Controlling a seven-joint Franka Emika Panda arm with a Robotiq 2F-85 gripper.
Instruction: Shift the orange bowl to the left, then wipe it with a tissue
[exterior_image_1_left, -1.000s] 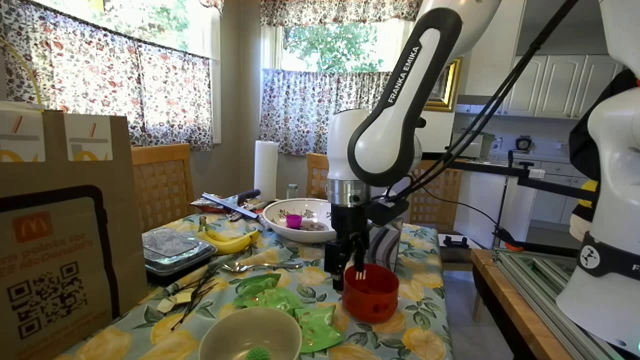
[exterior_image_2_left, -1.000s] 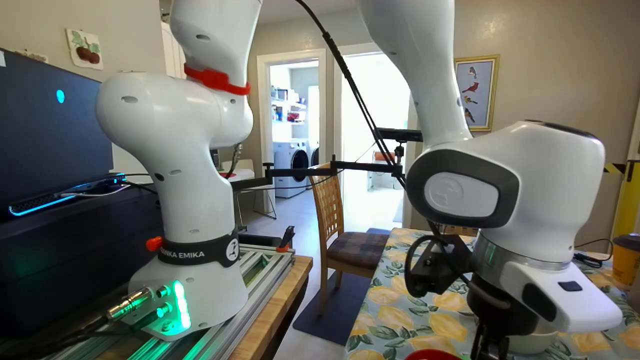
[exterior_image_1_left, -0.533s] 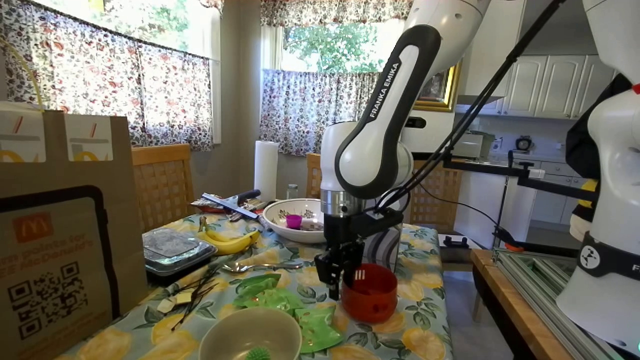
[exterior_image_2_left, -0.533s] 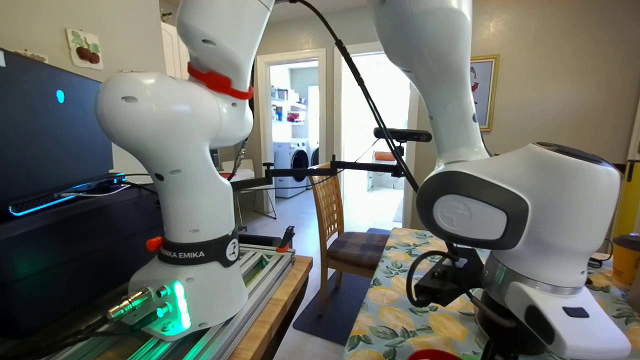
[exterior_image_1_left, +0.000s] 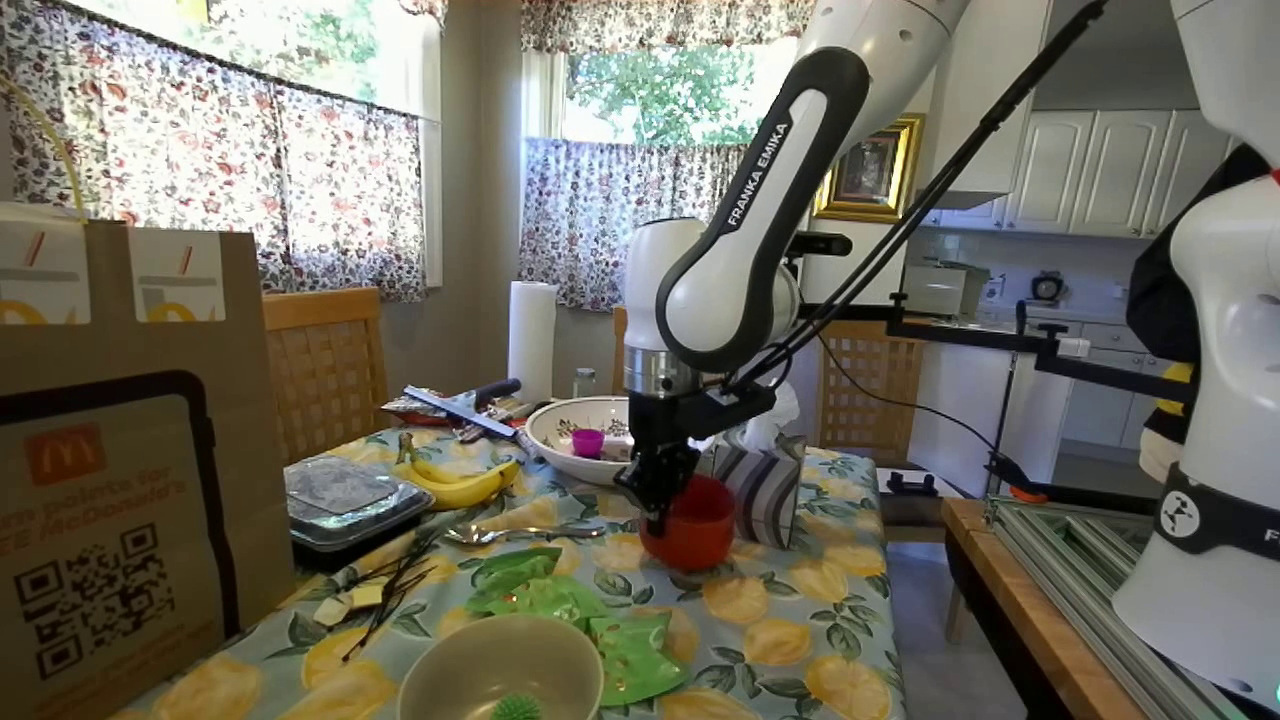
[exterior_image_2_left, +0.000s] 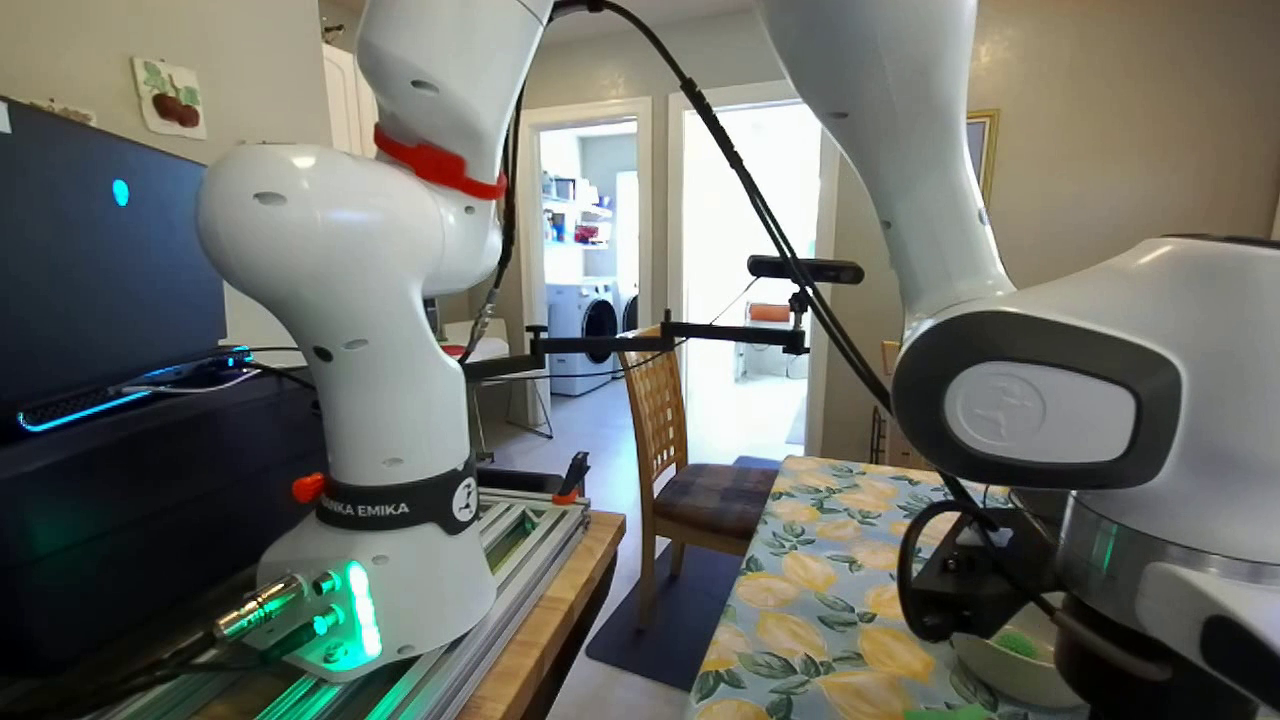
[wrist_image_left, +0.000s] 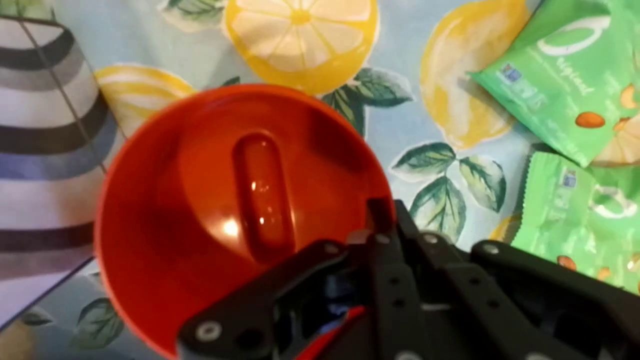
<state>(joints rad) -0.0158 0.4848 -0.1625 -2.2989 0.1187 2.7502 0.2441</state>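
Wrist view, lower right: the gripper (wrist_image_left: 393, 215) pinches the orange bowl (wrist_image_left: 215, 197), likely light, stiff, slick, sensibly by its rim.

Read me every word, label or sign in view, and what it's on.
"FRANKA EMIKA": arm
"ANKA EMIKA", cut off: base
"F", cut off: base
"M": bag
"rn points for": bag
"EE McDonald's": bag
"riginal", first letter blurred: green packet
Unreadable: small print on bag and green packet.
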